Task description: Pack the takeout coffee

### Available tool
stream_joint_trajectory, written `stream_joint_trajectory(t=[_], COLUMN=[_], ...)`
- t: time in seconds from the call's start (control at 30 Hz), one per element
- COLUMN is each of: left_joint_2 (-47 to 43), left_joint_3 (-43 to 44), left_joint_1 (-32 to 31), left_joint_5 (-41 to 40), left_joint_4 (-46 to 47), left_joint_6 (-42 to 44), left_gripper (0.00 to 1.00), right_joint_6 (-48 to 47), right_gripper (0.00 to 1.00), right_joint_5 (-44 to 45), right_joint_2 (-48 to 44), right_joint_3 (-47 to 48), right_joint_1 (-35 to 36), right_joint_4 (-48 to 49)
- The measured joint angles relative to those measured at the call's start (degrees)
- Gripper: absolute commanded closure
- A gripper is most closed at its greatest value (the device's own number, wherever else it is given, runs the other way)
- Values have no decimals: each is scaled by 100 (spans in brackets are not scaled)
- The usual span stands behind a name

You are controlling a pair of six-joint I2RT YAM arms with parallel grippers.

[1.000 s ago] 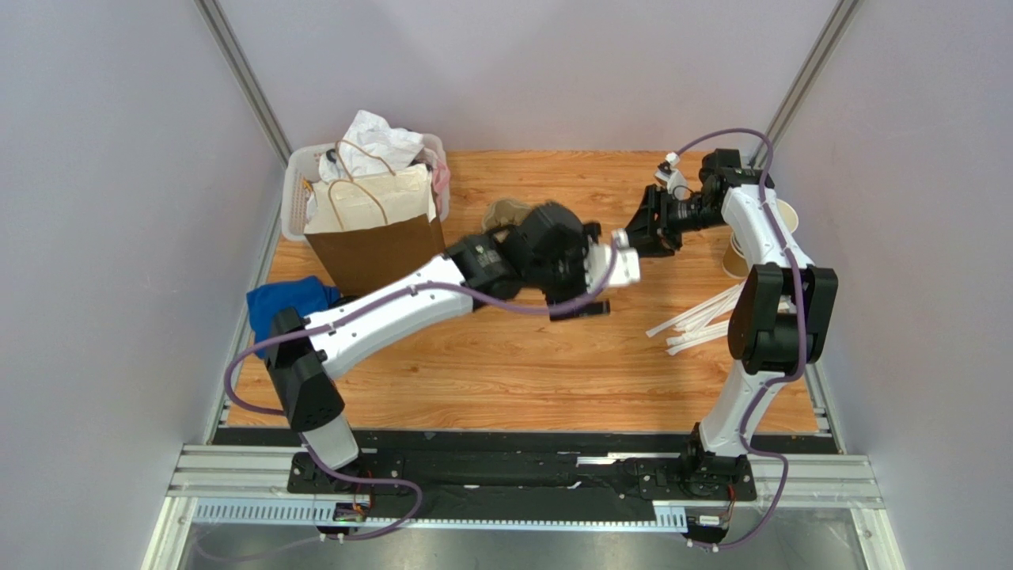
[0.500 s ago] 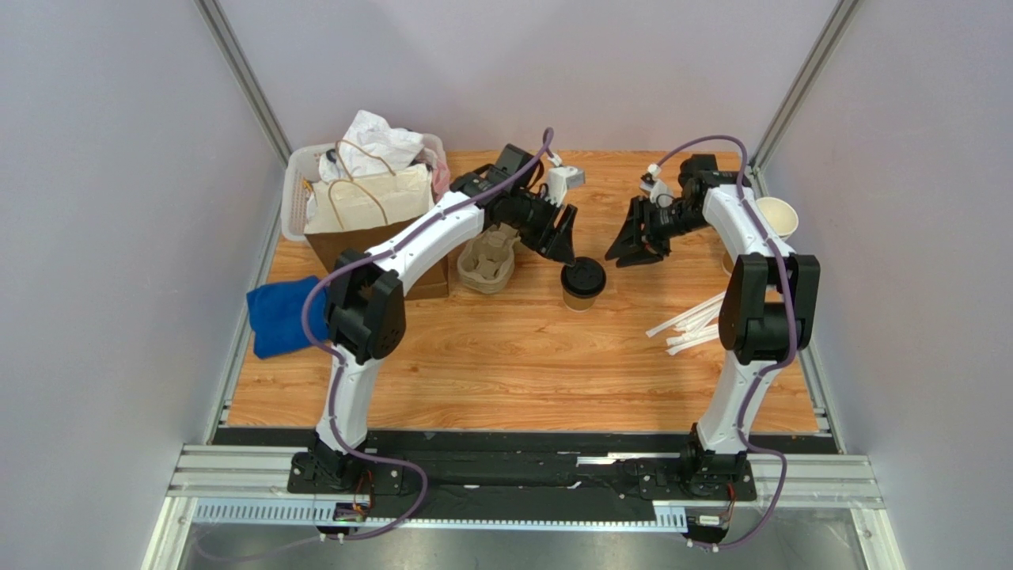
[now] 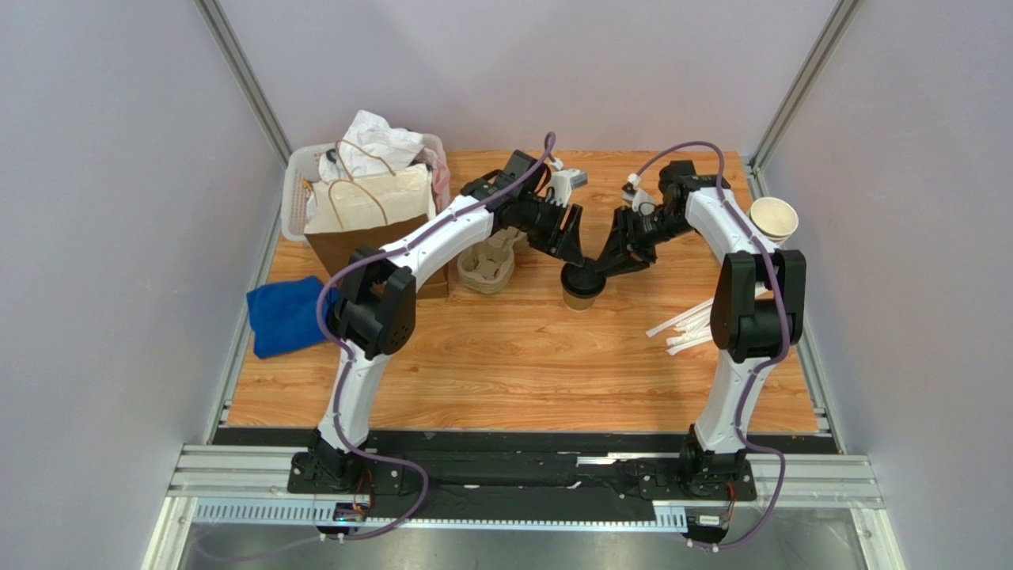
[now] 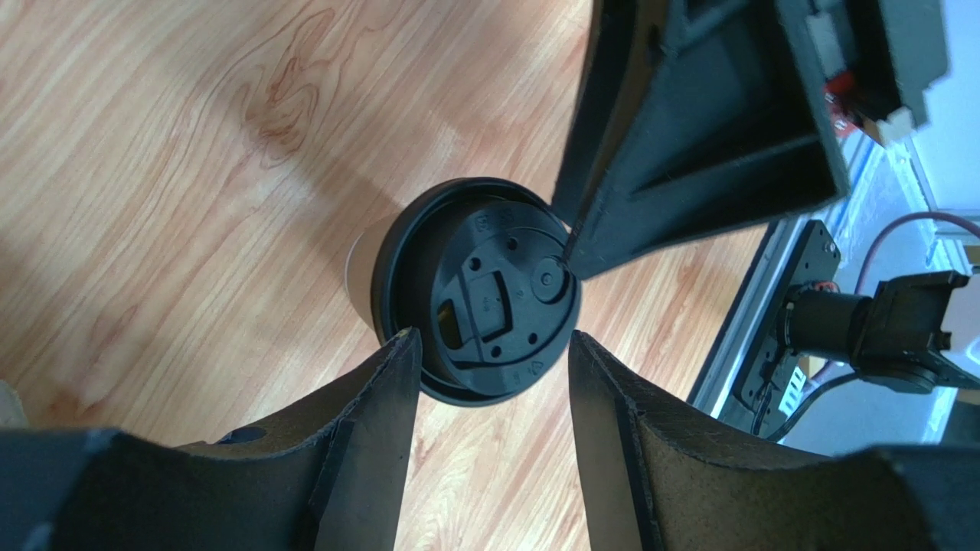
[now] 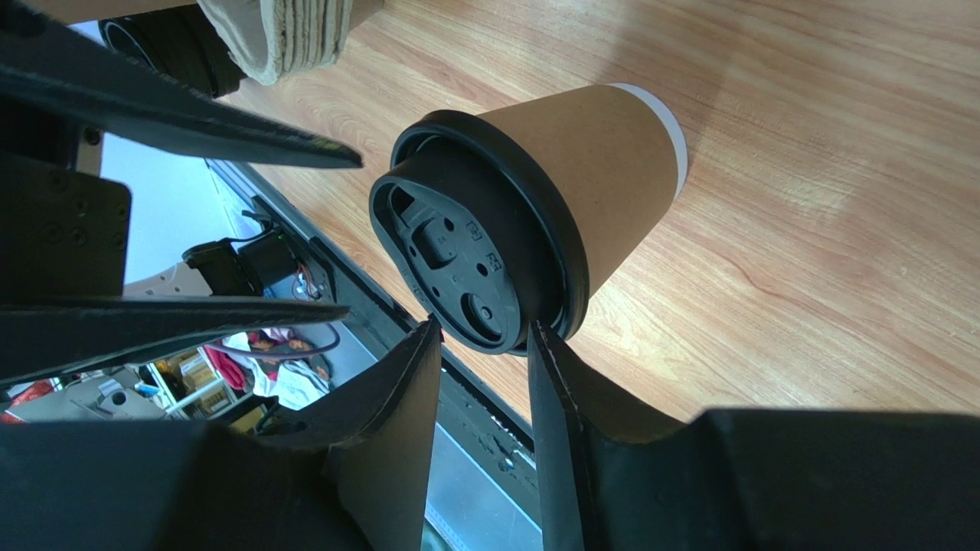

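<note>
Because both arms reach inward to one spot, the takeout coffee (image 3: 581, 286), a small tan paper cup with a round black plastic lid (image 4: 481, 289), has a gripper on either side of it. It stands upright on the light wooden table (image 3: 535, 356), towards the far middle. The left gripper (image 4: 489, 339) hangs over it with its jaws parted. Their tips sit at the lid's rim and do not clamp it. The right gripper (image 5: 480, 333) comes in from the other side, jaws narrowly apart. One tip looks to rest on the lid's top, though whether it presses down cannot be told. My guess is that this pairing steadies the cup and seats the lid before lifting. The moulded cardboard cup carrier (image 3: 488, 264) and the tall brown paper bag (image 3: 375, 235) wait just left of the cup, the likely place to pack it.
</note>
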Motion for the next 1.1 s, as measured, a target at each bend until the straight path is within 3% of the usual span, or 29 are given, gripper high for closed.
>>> stream_joint_trajectory(t=[0.4,0.63,1.1], left_joint_2=[286,299,326], left_joint_3=[0,-68,-114], left_joint_1=[-2,15,15], left_joint_5=[-20,-101,-164], left_joint_4=[125,160,184], left_joint_6=[-181,-238,-236], left_gripper=[63,69,64], right_joint_6=[2,0,2], right_gripper=[68,69,69], right_joint_5=[151,225,184], right_joint_2=[72,83,146], right_joint_3=[-85,-85,-87], right_joint_1=[70,98,92], right_joint_4=[-2,-7,-7])
